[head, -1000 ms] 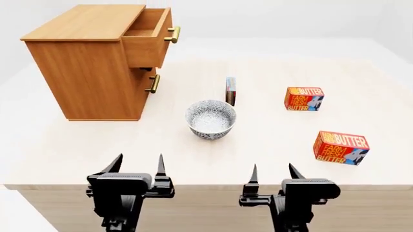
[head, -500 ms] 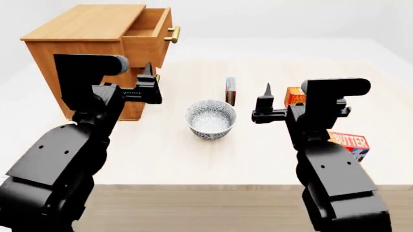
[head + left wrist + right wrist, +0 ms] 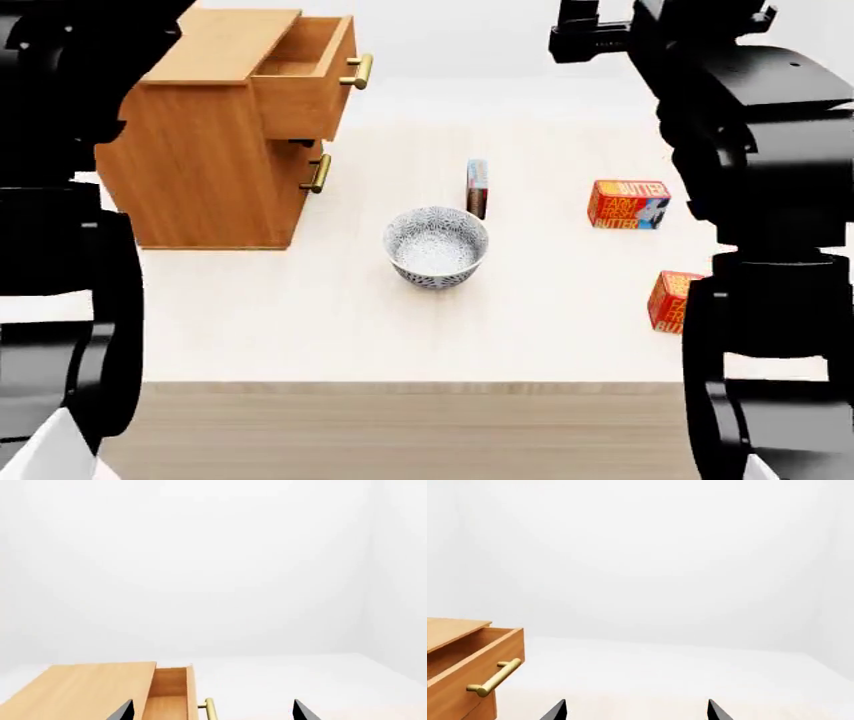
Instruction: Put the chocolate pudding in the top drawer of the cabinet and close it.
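The chocolate pudding [image 3: 477, 187] stands on edge on the table, just behind a patterned bowl [image 3: 437, 246]. At the left stands the cabinet [image 3: 200, 150], its top drawer [image 3: 304, 70] pulled open and showing nothing inside. Both arms are raised high, far above the pudding. In the left wrist view my left gripper [image 3: 213, 712] is open and holds nothing, with the cabinet top [image 3: 93, 687] and the top drawer [image 3: 170, 690] ahead of it. My right gripper [image 3: 637, 711] is also open and holds nothing, with the top drawer [image 3: 467, 665] off to one side.
Two red-orange butter boxes lie at the right: one [image 3: 629, 204] in full view, the other [image 3: 671, 300] half hidden by my right arm [image 3: 761, 180]. My left arm [image 3: 60, 200] covers the head view's left edge. The lower drawer's handle [image 3: 318, 173] is brass.
Both arms have risen from low at the table's front edge to high above it, their grippers now pointing out level. The pudding, bowl, boxes and drawer have not moved.
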Available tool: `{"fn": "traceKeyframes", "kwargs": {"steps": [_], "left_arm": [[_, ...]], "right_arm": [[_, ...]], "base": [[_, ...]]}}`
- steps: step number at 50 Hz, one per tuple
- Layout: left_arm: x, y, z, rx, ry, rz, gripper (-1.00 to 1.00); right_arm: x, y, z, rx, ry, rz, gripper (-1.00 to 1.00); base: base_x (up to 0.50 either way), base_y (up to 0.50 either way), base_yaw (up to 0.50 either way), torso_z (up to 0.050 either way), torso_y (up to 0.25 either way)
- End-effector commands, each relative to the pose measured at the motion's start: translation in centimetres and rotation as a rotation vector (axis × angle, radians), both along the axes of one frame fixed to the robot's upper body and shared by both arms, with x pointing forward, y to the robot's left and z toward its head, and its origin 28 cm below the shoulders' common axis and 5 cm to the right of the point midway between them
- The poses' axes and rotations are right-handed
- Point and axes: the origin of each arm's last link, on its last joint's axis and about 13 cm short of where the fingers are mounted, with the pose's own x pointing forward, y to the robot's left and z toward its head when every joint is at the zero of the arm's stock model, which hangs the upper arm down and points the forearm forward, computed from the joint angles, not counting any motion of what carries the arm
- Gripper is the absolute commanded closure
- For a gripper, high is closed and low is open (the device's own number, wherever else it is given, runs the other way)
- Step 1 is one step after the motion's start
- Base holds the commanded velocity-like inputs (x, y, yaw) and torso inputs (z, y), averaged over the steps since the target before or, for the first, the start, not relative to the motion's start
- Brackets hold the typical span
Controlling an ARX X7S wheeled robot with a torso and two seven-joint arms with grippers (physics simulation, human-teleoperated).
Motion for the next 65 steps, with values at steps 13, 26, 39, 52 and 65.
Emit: {"fn": "traceKeyframes", "kwargs": {"steps": [13,26,39,52,65], "left_arm": [[1.7,-0.5,5.9,0.092,0.015,0.017,-1.0],[2.0,-0.4,5.7,0.098,0.01,0.019,-1.0],[2.1,-0.2,5.9,0.109,0.009,0.022,-1.0],[2.3,-0.3,5.6,0.116,0.005,0.025,-1.0],[2.0,-0.3,5.9,0.117,0.002,0.022,-1.0]], "right_arm": [[3.7,0.3,5.7,-0.002,0.023,0.034,-1.0],[3.2,-0.1,5.5,-0.006,0.057,0.044,-1.0],[3.1,0.0,5.2,0.001,0.073,0.056,-1.0],[3.3,0.2,5.1,0.009,0.077,0.058,-1.0],[3.3,0.1,5.0,0.017,0.079,0.058,-1.0]], "base": [[0.0,0.0,0.0,0.05,0.0],[0.16,0.0,0.0,0.011,0.0],[0.36,0.0,0.0,0.0,0.0],[0.36,0.0,0.0,0.0,0.0],[0.36,0.0,0.0,0.0,0.0]]}}
